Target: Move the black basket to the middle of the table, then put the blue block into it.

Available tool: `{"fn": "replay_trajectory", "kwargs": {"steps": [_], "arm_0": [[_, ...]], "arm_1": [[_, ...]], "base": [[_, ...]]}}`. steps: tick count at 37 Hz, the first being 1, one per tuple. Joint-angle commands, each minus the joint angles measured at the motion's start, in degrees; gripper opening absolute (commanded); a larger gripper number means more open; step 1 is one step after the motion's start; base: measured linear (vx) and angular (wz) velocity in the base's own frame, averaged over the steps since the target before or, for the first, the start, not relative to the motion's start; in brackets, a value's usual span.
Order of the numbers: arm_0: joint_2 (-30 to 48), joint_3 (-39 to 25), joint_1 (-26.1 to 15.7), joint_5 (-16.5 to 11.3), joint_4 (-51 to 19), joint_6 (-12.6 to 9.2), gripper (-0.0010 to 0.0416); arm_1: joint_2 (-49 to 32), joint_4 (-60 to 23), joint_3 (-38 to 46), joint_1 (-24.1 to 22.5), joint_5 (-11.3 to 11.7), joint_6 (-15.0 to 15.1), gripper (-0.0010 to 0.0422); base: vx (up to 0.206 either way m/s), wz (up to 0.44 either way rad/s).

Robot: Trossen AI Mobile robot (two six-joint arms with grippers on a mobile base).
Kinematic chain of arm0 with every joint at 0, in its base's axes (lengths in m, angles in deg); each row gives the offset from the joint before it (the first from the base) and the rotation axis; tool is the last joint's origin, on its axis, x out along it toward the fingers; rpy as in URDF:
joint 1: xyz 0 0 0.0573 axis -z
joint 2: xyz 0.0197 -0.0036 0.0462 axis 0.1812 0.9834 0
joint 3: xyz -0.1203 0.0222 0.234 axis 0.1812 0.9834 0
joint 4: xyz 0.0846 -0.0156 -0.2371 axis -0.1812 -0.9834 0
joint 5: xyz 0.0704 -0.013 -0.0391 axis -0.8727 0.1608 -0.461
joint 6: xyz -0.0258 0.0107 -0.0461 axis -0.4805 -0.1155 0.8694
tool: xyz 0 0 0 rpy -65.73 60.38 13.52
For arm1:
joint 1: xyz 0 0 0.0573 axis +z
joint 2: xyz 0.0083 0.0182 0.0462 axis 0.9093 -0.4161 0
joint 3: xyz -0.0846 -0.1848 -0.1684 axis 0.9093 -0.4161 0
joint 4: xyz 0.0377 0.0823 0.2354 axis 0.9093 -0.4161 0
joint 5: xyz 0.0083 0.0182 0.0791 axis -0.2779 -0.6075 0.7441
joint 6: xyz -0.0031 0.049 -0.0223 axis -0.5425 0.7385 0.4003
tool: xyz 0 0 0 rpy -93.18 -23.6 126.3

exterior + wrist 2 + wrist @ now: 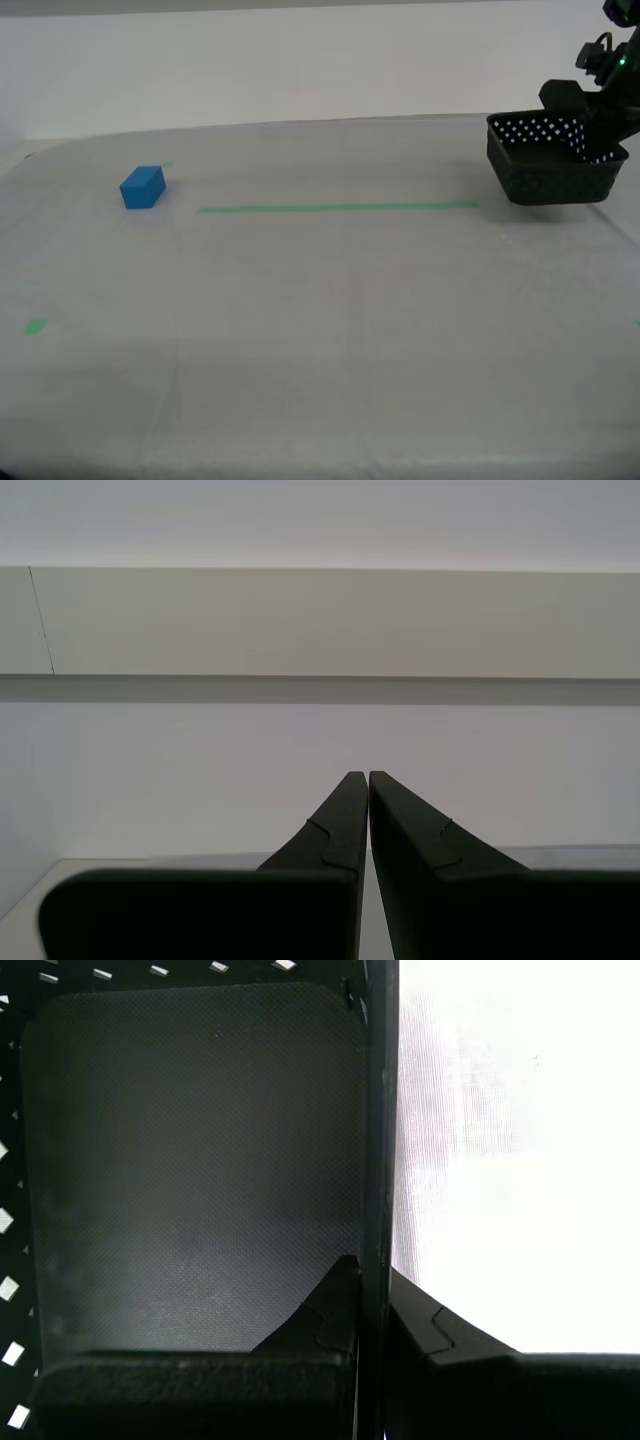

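Observation:
The black basket [555,165] hangs slightly tilted just above the table [320,340] at the exterior view's right, past the end of the green tape line [340,208]. My first gripper [604,135] is shut on the basket's wall. In the first wrist view that wall runs between the fingertips of my first gripper [372,1265], and the basket [190,1160] floor is bare. The blue block [143,187] lies on the cloth at the exterior view's left, far from the basket. My second gripper [362,777] is shut on nothing and faces a pale wall.
Small green marks sit on the cloth near the block [166,165] and at the exterior view's lower left [35,326]. The table's far edge runs along a white wall [300,60]. The second arm does not show in the exterior view.

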Motion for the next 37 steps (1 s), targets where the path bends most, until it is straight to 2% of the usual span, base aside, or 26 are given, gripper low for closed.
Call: {"fn": "replay_trajectory", "kwargs": {"steps": [1,10,21,37], "arm_0": [[-1.09,-0.04,-0.46,0.00,-1.20,-0.37,-0.0001],[-2.62,0.00,-2.25,0.00,-2.86,-1.31,-0.0001],[-3.96,0.00,-5.90,-0.02,-3.17,-5.77,-0.0001],[-8.28,-0.35,-11.54,0.00,-4.92,-9.73,-0.0001]], "arm_1": [[0.00,0.33,0.02,-0.02,0.07,0.07,0.0000],[0.00,0.33,0.02,-0.02,0.07,0.07,0.0000],[0.00,0.33,0.04,-0.02,0.07,0.07,0.0000],[0.00,0.33,0.02,0.00,0.07,0.07,0.0000]], "base": [[0.000,0.000],[0.000,0.000],[0.000,0.000],[0.000,0.000]]}}
